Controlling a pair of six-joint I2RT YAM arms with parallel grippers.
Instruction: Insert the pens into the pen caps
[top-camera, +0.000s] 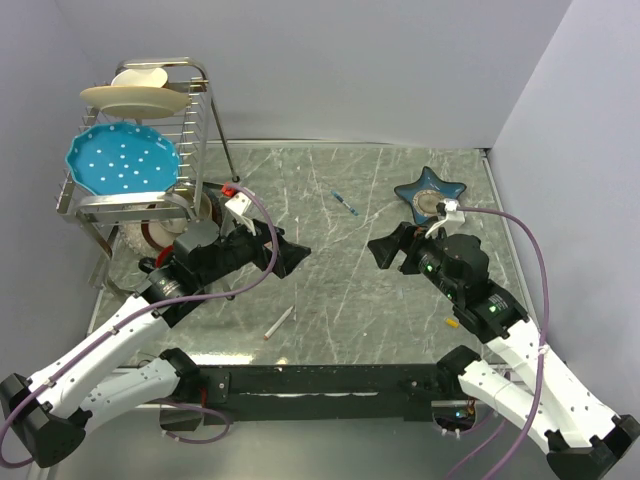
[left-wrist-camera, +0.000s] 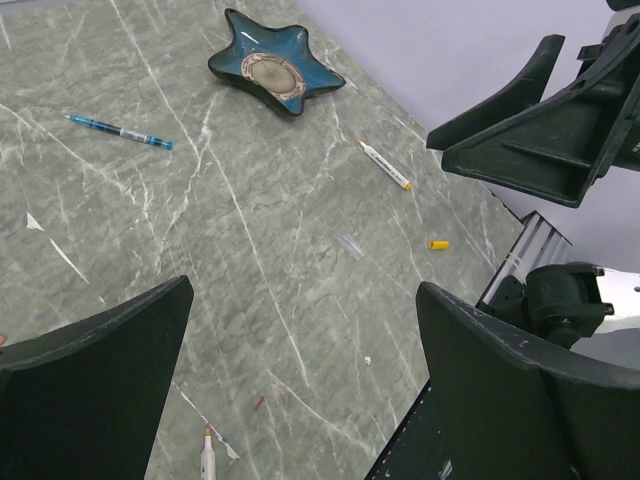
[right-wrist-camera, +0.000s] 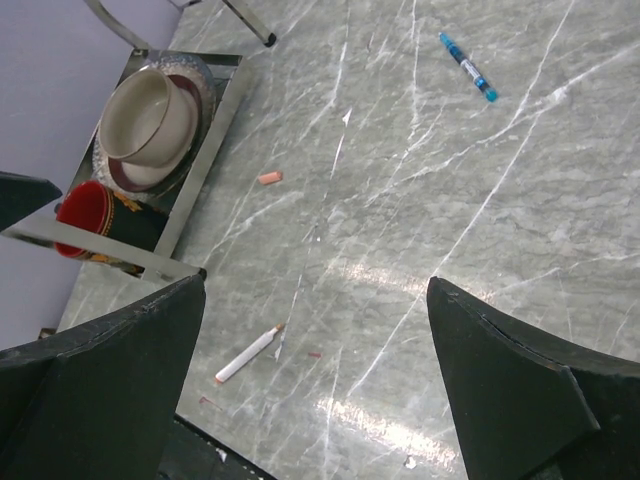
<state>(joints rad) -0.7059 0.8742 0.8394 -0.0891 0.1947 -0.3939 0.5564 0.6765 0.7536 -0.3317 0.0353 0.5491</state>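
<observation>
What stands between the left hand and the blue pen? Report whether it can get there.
Probably yes: the left hand is open and empty, and only bare table lies between it and the blue pen.

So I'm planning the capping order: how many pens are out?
3: blue pen mid-table toward the back; red-ended white pen near the front edge; yellow-ended white pen near the star dish, left wrist view only. Others may be hidden.

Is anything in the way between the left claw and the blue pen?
No, nothing visible. Only bare table lies between the open left gripper and the blue pen. The star dish sits off to the side.
</observation>
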